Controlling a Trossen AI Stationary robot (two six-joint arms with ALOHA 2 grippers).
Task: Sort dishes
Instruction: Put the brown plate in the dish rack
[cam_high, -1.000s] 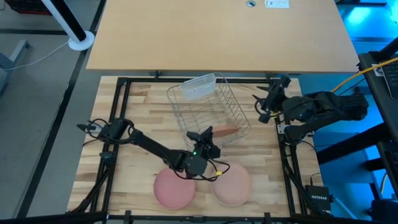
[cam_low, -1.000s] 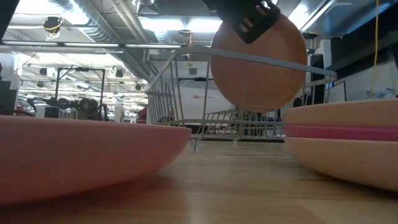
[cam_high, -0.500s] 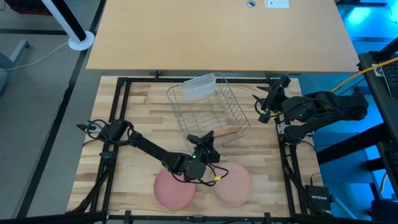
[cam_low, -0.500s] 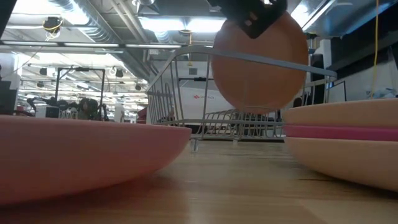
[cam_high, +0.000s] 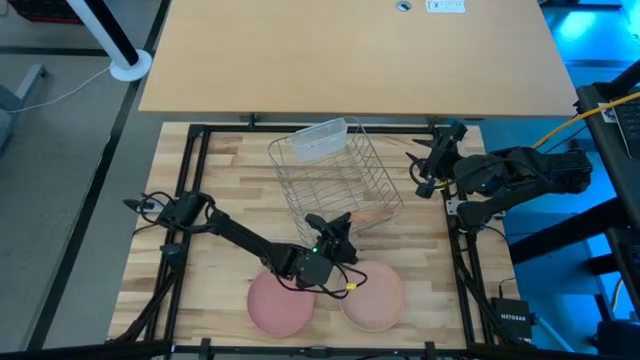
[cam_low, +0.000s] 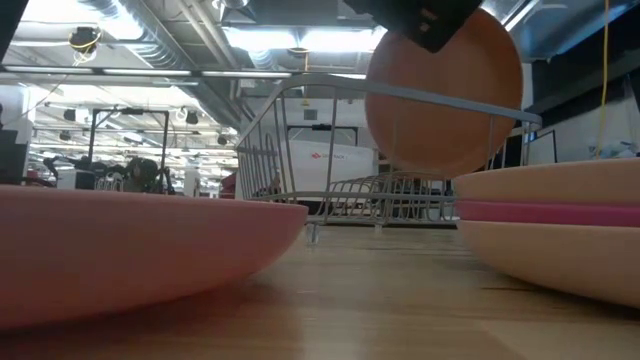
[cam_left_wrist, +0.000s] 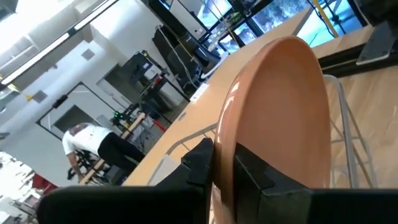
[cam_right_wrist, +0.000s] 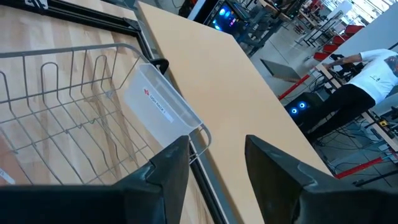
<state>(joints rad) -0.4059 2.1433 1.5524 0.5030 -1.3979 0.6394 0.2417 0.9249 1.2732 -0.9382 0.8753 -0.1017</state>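
Overhead, the left gripper (cam_high: 330, 228) was seen at the wire rack (cam_high: 340, 165) rim, clamped on an orange plate (cam_high: 365, 212); the right gripper (cam_high: 425, 170), parted and empty, waited beside the rack. Low down, the plate (cam_low: 443, 95) hung upright, smooth, terracotta, overlapping the rim wire; snagging there could twist it loose. At the left wrist, fingers (cam_left_wrist: 249, 171) pinched its edge.

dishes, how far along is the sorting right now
Done: no plate seen resting in the wire rack. In hand: the left gripper holds a terracotta plate on edge at the rack. Left: a pink plate and a stack on the table. The right gripper waits at the rack's side.
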